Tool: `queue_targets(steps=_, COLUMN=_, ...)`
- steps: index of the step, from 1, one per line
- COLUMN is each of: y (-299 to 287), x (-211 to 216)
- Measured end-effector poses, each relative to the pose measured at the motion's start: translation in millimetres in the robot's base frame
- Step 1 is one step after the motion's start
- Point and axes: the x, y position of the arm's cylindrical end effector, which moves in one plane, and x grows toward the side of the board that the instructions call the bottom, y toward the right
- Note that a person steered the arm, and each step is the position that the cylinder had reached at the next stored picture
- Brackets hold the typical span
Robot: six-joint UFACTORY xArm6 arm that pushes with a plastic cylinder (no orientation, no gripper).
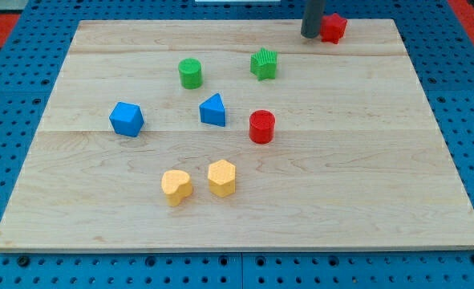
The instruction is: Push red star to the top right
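Pressing my tip point(309, 35) against the view's left side of the red star point(333, 27), which sits near the tabletop's point(429, 201) top edge, short of the right corner. No gripper fitted; contact there drives it rightward.

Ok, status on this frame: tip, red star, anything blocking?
My tip touching red star's left side. Star near board's top edge, toward the right. Nothing between star and top-right corner.

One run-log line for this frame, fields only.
my tip: touching red star's left | red star: top edge, right of centre | red cylinder: mid-board | status: not yet cornered
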Motion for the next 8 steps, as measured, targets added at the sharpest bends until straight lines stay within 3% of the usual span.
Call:
queue_targets(steps=3, y=64.7, x=0.1)
queue_targets(steps=6, y=34.6, x=-5.3)
queue_targets(steps=8, y=67.9, x=-10.6)
